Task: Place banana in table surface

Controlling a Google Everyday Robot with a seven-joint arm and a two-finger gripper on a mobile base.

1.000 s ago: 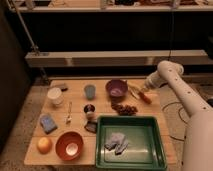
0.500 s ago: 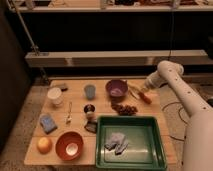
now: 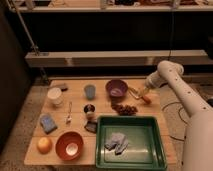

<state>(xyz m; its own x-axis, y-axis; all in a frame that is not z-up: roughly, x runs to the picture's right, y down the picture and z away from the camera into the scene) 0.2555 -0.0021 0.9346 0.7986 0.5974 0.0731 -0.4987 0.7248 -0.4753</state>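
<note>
the gripper (image 3: pixel 141 92) hangs low over the table surface (image 3: pixel 75 100) right of the purple bowl (image 3: pixel 116 88), with the banana (image 3: pixel 133 92) lying at its tip, apparently set down but perhaps unreleased.
</note>
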